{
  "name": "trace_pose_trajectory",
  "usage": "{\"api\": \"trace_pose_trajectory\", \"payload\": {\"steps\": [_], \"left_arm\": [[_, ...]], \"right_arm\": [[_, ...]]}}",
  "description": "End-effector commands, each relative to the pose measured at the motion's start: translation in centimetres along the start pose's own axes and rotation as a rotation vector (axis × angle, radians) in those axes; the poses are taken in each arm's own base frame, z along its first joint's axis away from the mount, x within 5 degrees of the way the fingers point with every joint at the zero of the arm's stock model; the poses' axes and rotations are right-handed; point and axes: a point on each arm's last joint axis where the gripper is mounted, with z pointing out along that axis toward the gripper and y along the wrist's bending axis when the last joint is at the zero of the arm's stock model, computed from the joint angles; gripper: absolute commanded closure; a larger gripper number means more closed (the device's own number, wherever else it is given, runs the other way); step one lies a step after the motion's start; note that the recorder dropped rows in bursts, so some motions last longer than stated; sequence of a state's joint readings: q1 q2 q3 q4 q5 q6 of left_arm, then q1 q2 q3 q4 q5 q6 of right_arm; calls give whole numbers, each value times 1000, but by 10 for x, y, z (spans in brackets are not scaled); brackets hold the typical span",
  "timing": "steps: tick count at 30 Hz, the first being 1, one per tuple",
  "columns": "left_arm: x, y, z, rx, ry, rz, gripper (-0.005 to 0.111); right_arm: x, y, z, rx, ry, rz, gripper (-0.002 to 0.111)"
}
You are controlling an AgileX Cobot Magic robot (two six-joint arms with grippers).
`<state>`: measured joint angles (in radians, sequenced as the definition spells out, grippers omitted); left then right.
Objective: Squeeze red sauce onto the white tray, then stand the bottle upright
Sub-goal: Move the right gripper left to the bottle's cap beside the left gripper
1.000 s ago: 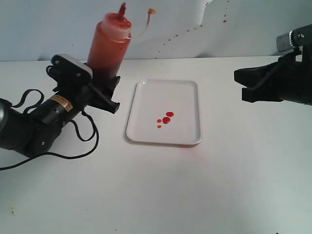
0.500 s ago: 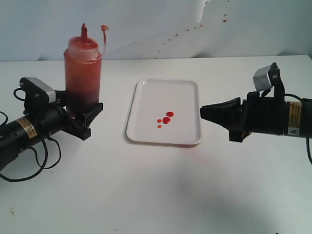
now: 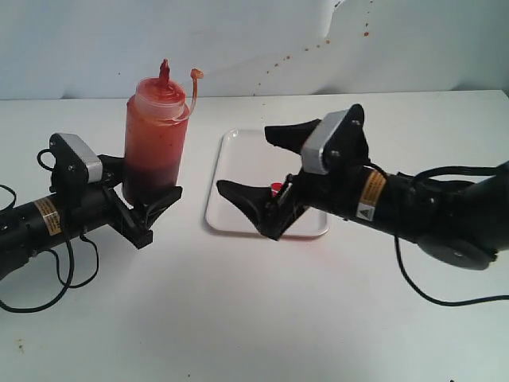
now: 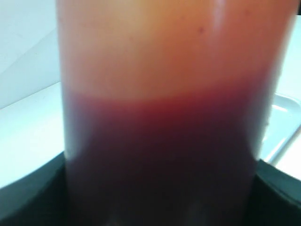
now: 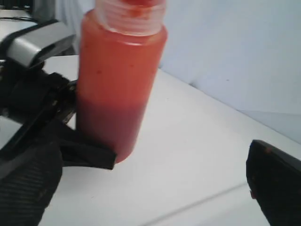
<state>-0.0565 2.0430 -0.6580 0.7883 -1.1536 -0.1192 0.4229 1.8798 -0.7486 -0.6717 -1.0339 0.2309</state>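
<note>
My left gripper [image 3: 155, 215] clasps the bottle [image 3: 155, 135] low on its body, near upright and just left of the tray [image 3: 238, 147], so the nozzle [image 3: 165, 68] points up and nothing drips. Its base is clear of the table [image 3: 254, 318]. My right gripper [image 3: 246, 159] is spread wide above the tray, aimed at the bottle, likely to steady it, and it hides most of the sauce [image 3: 276, 188] on the tray.

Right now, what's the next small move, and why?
Probably ease the right end effector toward the bottle: its jaws stand open and aimed at it but apart from it, while the left end effector grips the bottle's base, upright beside the white tray.
</note>
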Motion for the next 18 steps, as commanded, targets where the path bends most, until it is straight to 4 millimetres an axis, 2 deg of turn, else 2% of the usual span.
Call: {"api": "trace_pose_trajectory", "payload": {"steps": [1, 7, 14, 18], "left_arm": [[-11, 0, -1, -2, -80, -5, 107], [-11, 0, -1, -2, -80, -5, 107], [-11, -2, -1, 21, -76, 4, 107], [-10, -6, -1, 68, -70, 24, 107]], "right_arm": [[-14, 5, 25, 62, 29, -43, 3], [-37, 19, 54, 61, -5, -33, 3], [-20, 35, 82, 47, 2, 75, 3], [-17, 43, 99, 23, -12, 83, 3]]}}
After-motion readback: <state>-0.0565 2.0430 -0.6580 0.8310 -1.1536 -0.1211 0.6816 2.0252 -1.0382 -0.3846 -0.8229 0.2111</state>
